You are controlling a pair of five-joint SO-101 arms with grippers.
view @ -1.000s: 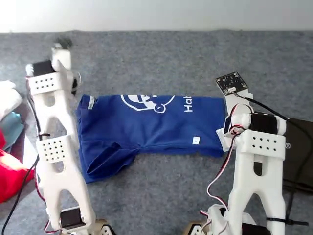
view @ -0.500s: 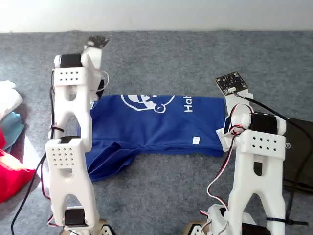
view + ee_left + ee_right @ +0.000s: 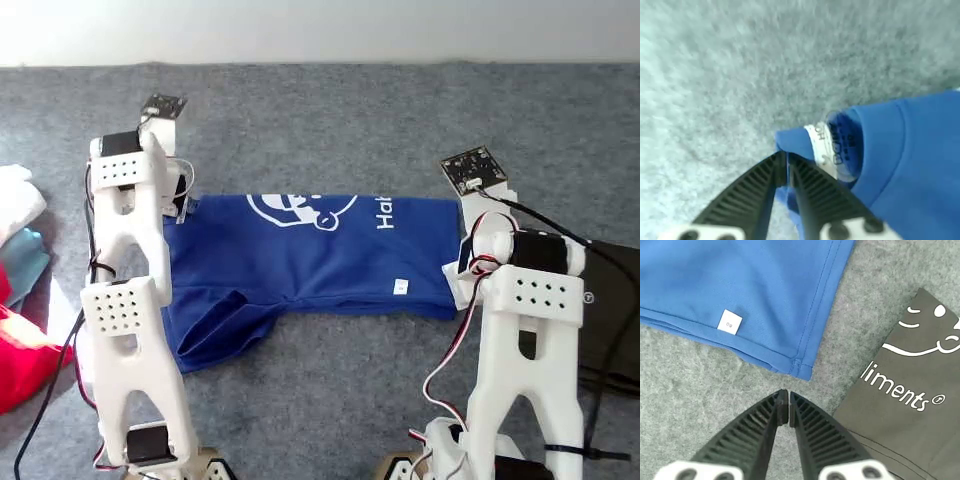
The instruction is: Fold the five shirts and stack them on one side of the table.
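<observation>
Left wrist view: left jaws shut and empty at the blue shirt (image 3: 905, 160).

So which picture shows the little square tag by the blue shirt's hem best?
The right wrist view: the square tag sits close and flat on the blue shirt. The high view shows it as a tiny white speck. The left wrist view looks at the collar end.

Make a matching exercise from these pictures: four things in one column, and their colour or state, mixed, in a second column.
1 middle shirt
2 shirt by right arm
3 cloth at left edge
4 right end effector

a red
b shut, holding nothing
c blue
d black

Pairs: 1-c; 2-d; 3-a; 4-b
</observation>
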